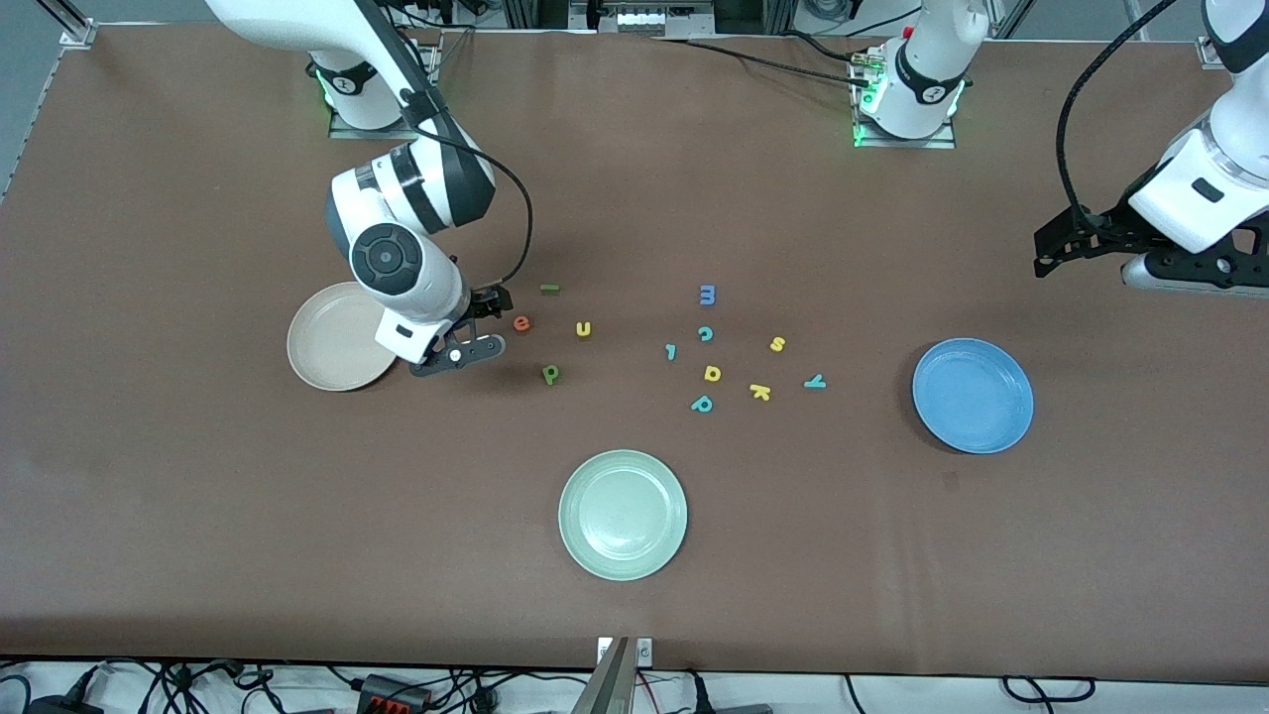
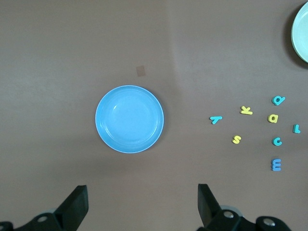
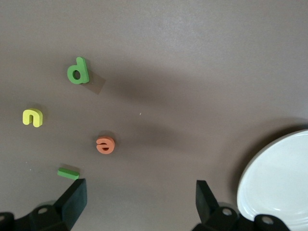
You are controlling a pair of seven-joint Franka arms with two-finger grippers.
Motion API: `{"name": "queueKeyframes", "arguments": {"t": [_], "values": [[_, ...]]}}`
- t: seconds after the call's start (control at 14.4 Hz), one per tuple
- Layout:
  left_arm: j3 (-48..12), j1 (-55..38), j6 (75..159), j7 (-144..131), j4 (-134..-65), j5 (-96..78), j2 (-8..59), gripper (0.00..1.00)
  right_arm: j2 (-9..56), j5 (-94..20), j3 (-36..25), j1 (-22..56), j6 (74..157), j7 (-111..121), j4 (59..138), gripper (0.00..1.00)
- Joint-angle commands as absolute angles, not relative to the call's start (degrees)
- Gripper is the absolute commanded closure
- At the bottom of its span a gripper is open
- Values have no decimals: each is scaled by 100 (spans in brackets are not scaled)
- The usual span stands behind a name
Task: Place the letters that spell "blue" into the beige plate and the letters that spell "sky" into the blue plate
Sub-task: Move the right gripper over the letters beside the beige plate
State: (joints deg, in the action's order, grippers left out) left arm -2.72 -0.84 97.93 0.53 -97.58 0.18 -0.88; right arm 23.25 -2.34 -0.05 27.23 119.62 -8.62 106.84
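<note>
- The brown surface [image 1: 198, 516] is carrying everything you are working with.
- Your beige plate [image 1: 332, 342] is sitting empty at the right arm's end, your blue plate [image 1: 973, 395] empty at the left arm's end.
- Your right pincer [image 1: 481, 322] is hanging released just beside the beige plate, near the orange e [image 1: 521, 322].
- Your left pincer [image 1: 1091, 248] is waiting released above the blue plate's end.
- The green l [image 1: 550, 289], yellow u [image 1: 583, 328] and dark green p [image 1: 550, 373] are lying near the e; the yellow s [image 1: 777, 344], yellow k [image 1: 759, 391] and teal y [image 1: 814, 381] are lying mid-surface.

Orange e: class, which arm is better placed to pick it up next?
Right. Its open gripper hangs beside the orange e and the beige plate; the left gripper waits above the blue plate.
</note>
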Motion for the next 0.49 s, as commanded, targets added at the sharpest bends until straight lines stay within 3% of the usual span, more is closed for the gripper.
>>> {"name": "queueKeyframes", "arguments": {"t": [0.0, 0.42], "values": [[-281, -114, 9721, 97, -9598, 44, 70, 0, 2566, -308, -35, 2909, 12233, -1107, 10679, 0], [-325, -167, 10246, 79, -9598, -264, 877, 0, 3014, -308, -35, 3129, 12744, -1282, 10705, 0]]}}
